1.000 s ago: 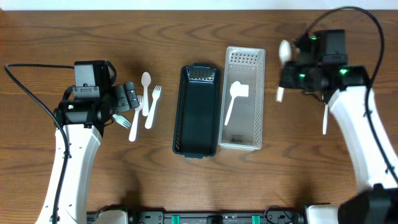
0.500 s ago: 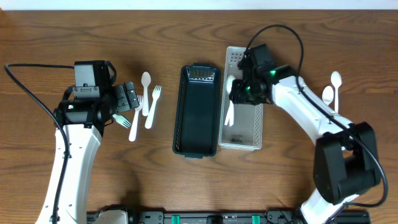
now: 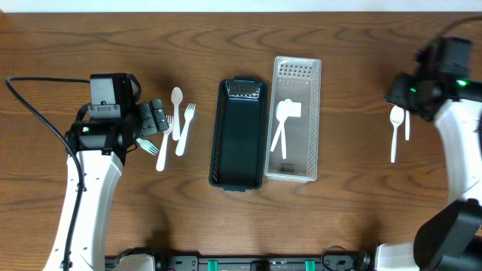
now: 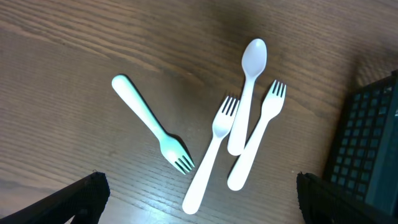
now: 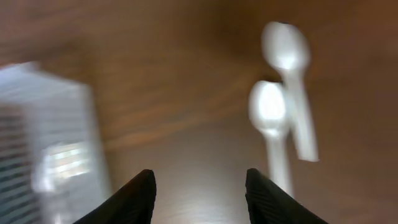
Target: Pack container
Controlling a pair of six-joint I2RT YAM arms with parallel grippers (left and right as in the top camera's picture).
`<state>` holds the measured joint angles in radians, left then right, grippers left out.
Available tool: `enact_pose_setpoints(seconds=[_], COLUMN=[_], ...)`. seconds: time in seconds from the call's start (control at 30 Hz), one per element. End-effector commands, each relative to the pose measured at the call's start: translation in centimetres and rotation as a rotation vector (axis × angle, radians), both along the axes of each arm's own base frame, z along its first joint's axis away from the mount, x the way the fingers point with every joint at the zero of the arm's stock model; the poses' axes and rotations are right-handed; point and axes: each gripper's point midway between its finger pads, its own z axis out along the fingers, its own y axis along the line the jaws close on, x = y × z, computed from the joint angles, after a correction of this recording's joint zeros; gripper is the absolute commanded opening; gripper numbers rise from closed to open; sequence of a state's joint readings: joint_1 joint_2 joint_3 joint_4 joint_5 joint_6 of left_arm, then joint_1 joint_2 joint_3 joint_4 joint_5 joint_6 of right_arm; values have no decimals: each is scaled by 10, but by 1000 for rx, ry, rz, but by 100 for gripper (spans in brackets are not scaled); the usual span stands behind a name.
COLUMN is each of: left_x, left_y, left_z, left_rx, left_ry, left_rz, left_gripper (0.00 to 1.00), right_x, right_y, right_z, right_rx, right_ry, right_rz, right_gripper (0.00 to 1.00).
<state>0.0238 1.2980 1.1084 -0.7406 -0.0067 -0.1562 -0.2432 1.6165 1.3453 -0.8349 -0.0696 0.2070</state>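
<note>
White spoons lie well right of the clear tray, handles parallel to its long side, just ahead of your nearer right gripper, whose jaws gape empty.

Left arm: white tubular links, black joint housings, boxy black wrist block, small green light. Thin black cable loops off it toward the desk's left edge. Left gripper is black; its fingers are matte and blocky. Right arm, by the right edge: same white links, black joints, green lights. Right gripper is black, its finger tips tapered and clear in the wrist view. Black bases with green parts at the near edge.
</note>
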Motion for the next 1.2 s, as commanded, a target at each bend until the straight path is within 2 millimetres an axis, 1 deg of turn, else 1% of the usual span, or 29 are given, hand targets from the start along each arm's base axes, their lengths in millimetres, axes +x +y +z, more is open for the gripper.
enact_pose_setpoints(seconds=[0.0, 0.1, 0.17, 0.23, 0.3, 0.37, 0.63, 0.73, 0.9, 1.1, 1.17], left_x=[3, 3, 3, 3, 3, 3, 3, 3, 3, 3, 3], left_y=[2, 2, 2, 2, 2, 2, 2, 2, 2, 2, 2], left_z=[6, 6, 6, 6, 6, 6, 6, 6, 6, 6, 6], left_rx=[9, 9, 9, 9, 9, 9, 9, 9, 9, 9, 9], left_ry=[-11, -11, -11, -11, -11, -11, -11, -11, -11, -11, -11], left_rz=[-1, -1, -1, -1, -1, -1, -1, -1, -1, -1, -1], left_gripper=[98, 98, 98, 98, 98, 98, 98, 98, 98, 98, 98], right_x=[-24, -37, -44, -47, -46, -42, -42, -40, -36, -36, -36], right_y=[-25, -37, -41, -47, -55, -59, -50, -46, -47, -47, -46], right_z=[-44, -75, -92, -105, -114, -121, -150, -155, -156, -156, -155], right_rx=[-15, 9, 16, 13, -8, -12, 51, 67, 60, 58, 63], right_ry=[126, 188, 227, 251, 263, 262, 306, 308, 295, 293, 294], right_rz=[-10, -51, -66, -82, -98, -102, -85, -75, -73, -73, -80], right_gripper=[49, 47, 47, 47, 48, 49, 44, 40, 36, 18, 10])
